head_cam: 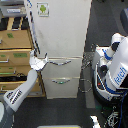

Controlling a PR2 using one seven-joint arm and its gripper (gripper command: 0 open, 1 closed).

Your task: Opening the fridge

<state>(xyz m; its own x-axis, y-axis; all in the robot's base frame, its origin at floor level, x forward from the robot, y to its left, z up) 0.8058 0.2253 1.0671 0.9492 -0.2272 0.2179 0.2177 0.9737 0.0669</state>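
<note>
Nearest the camera, a grey and white robot arm (pixel 20 95) rises from the bottom corner on the exterior view's left and reaches up toward the fridge (pixel 62 45). At its tip the gripper (pixel 39 61) sits at the fridge's edge on the exterior view's left, level with the seam between the big upper door and the first lower drawer. Its fingers (pixel 44 60) look spread apart, but at this size I cannot tell whether they are clamped on anything or simply lying against the white front.

Just beyond the gripper, toward the exterior view's right, runs the curved silver handle (pixel 65 62) of the upper drawer; its near end seems to meet the fingertips, though contact is not certain. Below the gripper and to that same side is the lower drawer with its own silver handle (pixel 64 80). Well above the gripper, high on the upper door, is a small green-and-white sticker (pixel 43 9). The door and both drawers appear shut.

Directly behind the gripper, on the exterior view's left, stands a tan wooden cabinet (pixel 15 52) with several drawers, touching or nearly touching the fridge's side. Far across from the gripper, past the fridge on the exterior view's right, stands a white and blue robot (pixel 114 67) on the dark floor (pixel 65 110).
</note>
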